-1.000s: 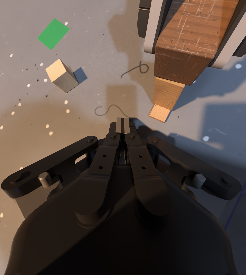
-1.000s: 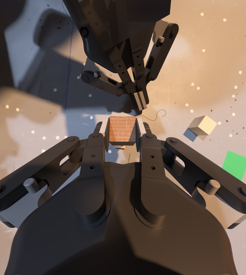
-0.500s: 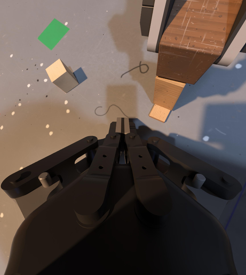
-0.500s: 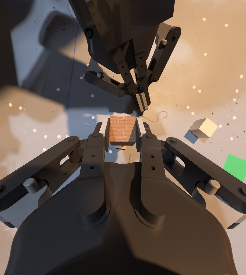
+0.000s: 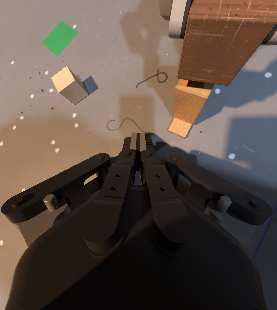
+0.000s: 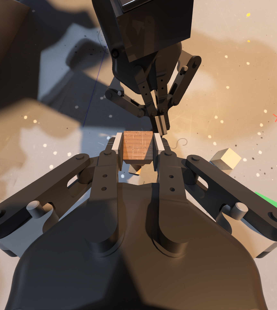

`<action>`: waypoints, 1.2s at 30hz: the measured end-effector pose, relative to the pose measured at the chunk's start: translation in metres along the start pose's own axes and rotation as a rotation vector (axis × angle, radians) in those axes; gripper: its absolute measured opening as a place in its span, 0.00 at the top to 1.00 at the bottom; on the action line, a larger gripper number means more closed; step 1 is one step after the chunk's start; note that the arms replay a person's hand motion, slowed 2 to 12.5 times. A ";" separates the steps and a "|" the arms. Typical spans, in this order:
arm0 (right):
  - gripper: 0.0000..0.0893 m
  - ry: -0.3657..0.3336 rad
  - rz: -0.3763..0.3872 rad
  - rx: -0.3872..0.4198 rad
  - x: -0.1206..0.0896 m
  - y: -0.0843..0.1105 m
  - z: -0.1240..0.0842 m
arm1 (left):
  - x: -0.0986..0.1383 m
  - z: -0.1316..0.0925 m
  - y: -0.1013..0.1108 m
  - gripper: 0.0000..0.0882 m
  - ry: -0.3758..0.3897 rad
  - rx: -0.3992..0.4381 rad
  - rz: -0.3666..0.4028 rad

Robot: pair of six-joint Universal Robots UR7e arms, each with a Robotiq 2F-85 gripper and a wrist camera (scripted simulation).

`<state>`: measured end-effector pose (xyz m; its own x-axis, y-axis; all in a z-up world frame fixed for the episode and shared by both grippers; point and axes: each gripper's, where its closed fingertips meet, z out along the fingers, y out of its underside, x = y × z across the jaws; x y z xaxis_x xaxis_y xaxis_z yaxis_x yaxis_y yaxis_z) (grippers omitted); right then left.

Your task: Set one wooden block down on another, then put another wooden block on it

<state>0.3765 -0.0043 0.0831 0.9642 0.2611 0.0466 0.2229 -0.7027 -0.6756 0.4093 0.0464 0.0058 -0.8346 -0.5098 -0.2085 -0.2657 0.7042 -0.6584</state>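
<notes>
— Left wrist view first. Anything held?
— Nothing. Left gripper (image 5: 138, 140) pinched fully closed on empty air, low over the table (image 5: 134, 50). Far right: dark brown block (image 5: 218, 50) clamped between pale pads, hanging above the light wooden block (image 5: 189, 104), with a visible gap and only partial overlap. Light block standing on a thin wooden tile (image 5: 179, 128). Pale block (image 5: 69, 85) far left, well apart, beside a green patch (image 5: 60, 37).
— Right wrist view?
— Right gripper (image 6: 137, 147) about half open, closed firmly onto the dark brown block. Only a sliver of the light block peeking out below, near side. Pale block off to the right.
— Best way to finish the placing?
— Probably centre over the light block before descending, keep the faces level, lower slowly until touching, then release without dragging sideways. Worth keeping clear of the left fingers close by.
</notes>
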 end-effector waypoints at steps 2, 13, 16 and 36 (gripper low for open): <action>0.67 -0.012 -0.001 0.018 0.000 0.000 -0.001 | 0.000 0.000 0.000 1.00 0.001 0.000 -0.001; 0.67 -0.048 0.005 0.050 0.001 0.006 -0.003 | 0.000 0.000 0.000 1.00 0.003 0.005 -0.007; 0.67 -0.050 0.000 0.053 0.001 0.007 -0.003 | 0.000 0.001 -0.001 1.00 0.002 0.005 -0.007; 0.67 -0.078 -0.066 0.057 0.005 0.004 0.001 | 0.000 0.001 -0.001 1.00 0.002 0.012 -0.010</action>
<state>0.3825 -0.0055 0.0799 0.9333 0.3574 0.0363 0.2745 -0.6446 -0.7136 0.4102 0.0455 0.0058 -0.8329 -0.5159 -0.2002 -0.2686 0.6932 -0.6688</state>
